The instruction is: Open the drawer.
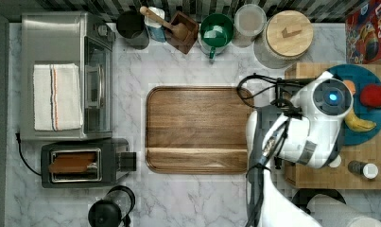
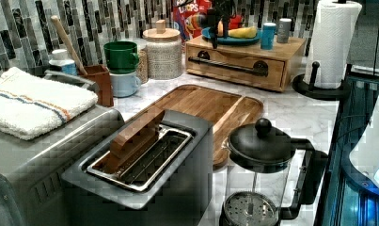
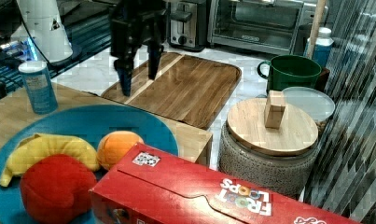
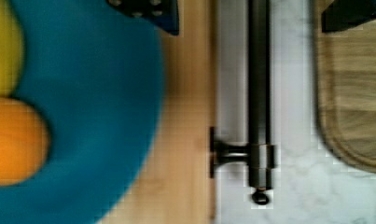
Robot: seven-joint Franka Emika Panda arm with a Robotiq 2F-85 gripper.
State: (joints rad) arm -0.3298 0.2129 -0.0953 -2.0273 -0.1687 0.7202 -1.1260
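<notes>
The light bamboo-coloured wooden drawer (image 2: pixel 234 65), fronted by a long black bar handle (image 4: pixel 259 93), sits closed in its small box cabinet on the marble counter (image 1: pixel 197 194), beside the dark-brown wooden tray (image 1: pixel 197 128). The black tool (image 3: pixel 138 73) hangs above the handle, fingers spread apart, straddling the bar and holding nothing. On the cabinet, a blue plate (image 3: pixel 106 121) carries a yellow banana (image 3: pixel 41 151), an orange (image 3: pixel 116 144) and a red fruit (image 3: pixel 55 186).

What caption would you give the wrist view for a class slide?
Open tool hovering above the drawer, its black bar handle between the fingers, blue plate alongside.
</notes>
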